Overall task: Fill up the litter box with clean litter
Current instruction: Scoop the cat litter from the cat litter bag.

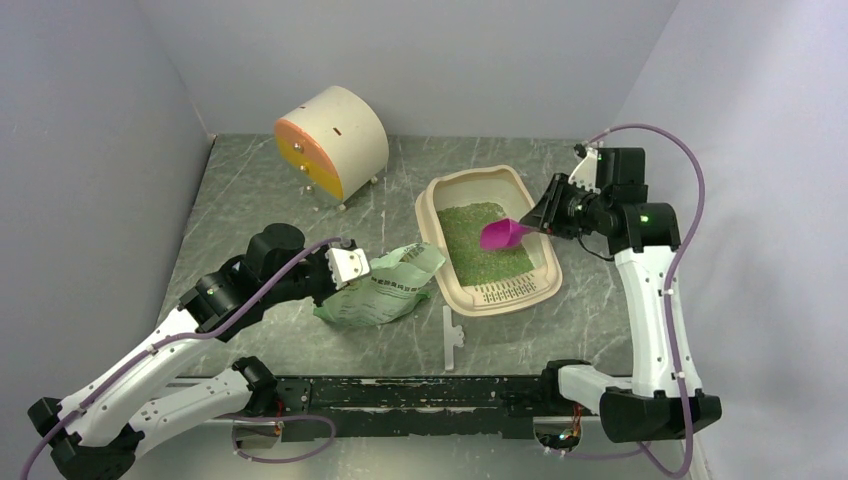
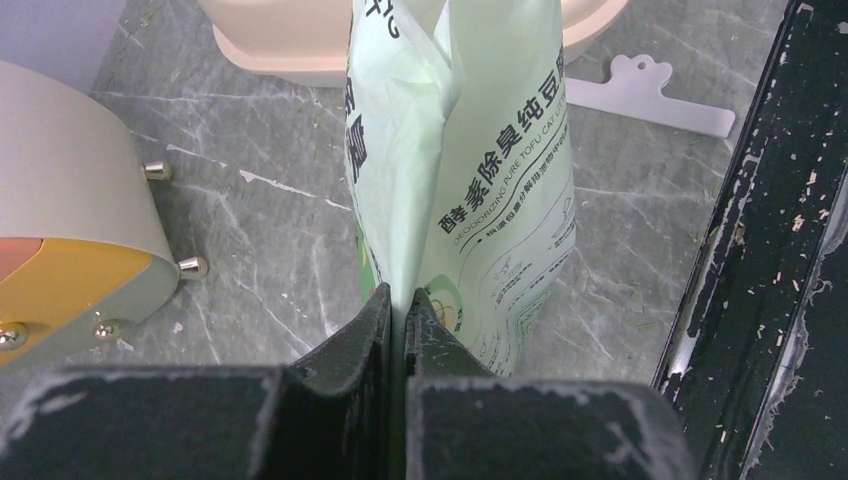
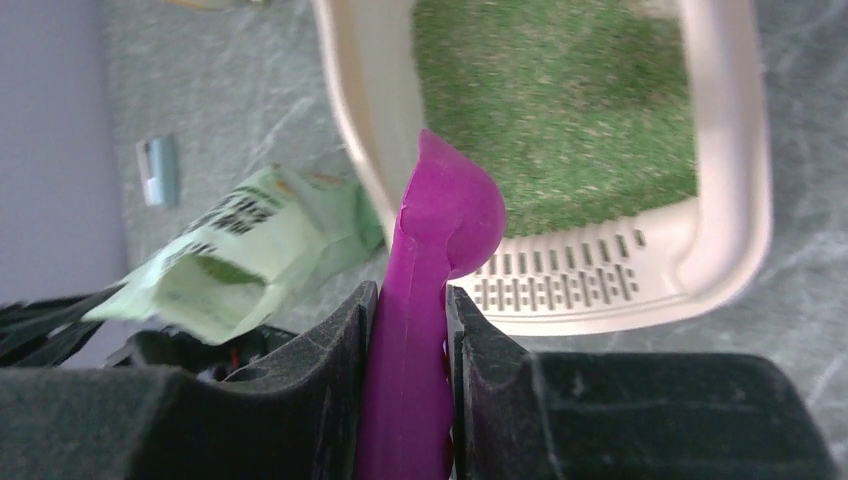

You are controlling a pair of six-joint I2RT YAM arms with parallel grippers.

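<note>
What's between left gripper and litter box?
The bag, pinched in the left gripper, reaches toward the litter box; top and left wrist views show it.

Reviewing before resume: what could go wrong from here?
1. The right gripper clamps the magenta scoop by its handle above the litter; a fast sweep could flick granules over the litter box rim.
2. The left gripper pinches only a thin fold of the open bag; a slip could spill litter onto the table.
</note>
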